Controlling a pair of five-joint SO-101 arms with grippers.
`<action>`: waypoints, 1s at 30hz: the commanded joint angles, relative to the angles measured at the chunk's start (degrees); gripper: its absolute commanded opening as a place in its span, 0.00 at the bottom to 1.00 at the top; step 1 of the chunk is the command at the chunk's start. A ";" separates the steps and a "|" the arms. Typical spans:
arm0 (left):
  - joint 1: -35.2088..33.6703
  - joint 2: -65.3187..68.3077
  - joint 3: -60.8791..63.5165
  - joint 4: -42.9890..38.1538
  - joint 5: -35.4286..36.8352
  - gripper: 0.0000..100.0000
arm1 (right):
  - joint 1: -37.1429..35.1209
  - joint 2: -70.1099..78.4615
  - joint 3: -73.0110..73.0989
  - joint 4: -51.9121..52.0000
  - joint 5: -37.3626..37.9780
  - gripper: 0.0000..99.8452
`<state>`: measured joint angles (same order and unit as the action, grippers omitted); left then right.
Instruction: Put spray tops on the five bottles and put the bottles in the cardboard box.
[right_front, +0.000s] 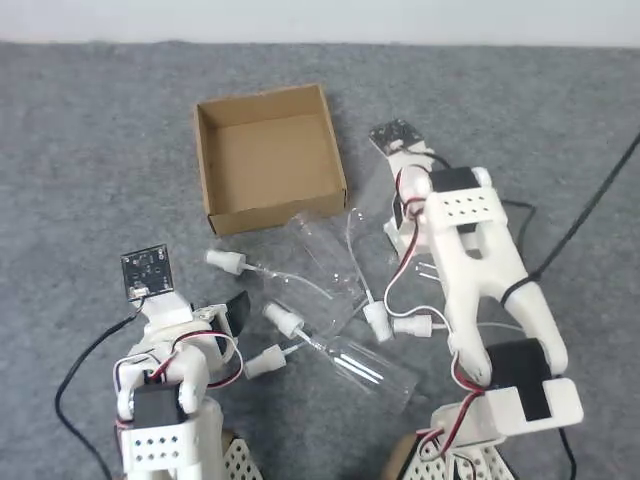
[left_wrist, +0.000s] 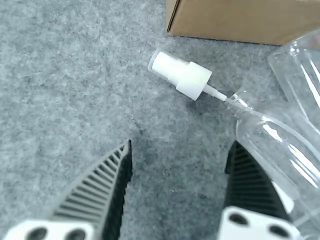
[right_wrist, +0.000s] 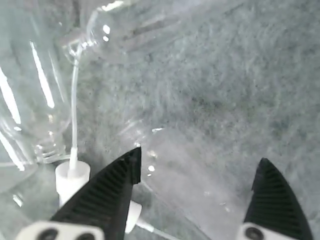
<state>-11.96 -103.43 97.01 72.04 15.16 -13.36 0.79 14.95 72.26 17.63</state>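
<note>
We see the cardboard box at twelve o'clock, open upward. One bottle lies flat, long axis ten to four. Our left gripper gapes wide, empty; our right gripper gapes wide over a second bottle, gripping nothing.

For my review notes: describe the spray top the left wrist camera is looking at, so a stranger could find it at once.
Start at the cardboard box. Just off its near wall lies a white spray top, its thin tube pointing toward the clear bottles. Of all the tops, it lies closest to the box and farthest from the other arm.
</note>
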 joint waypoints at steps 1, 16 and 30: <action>-0.09 -0.97 -0.48 0.26 0.00 0.28 | 0.66 -0.84 -5.89 3.82 3.34 0.31; -0.09 -0.97 -0.48 0.26 0.00 0.28 | -3.30 -0.75 -5.98 15.25 16.53 0.31; -0.09 -0.97 -0.48 0.26 0.00 0.28 | -4.44 -0.75 1.23 10.68 27.60 0.31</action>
<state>-11.96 -103.43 97.01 72.04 15.16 -17.93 0.79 15.65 85.10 42.15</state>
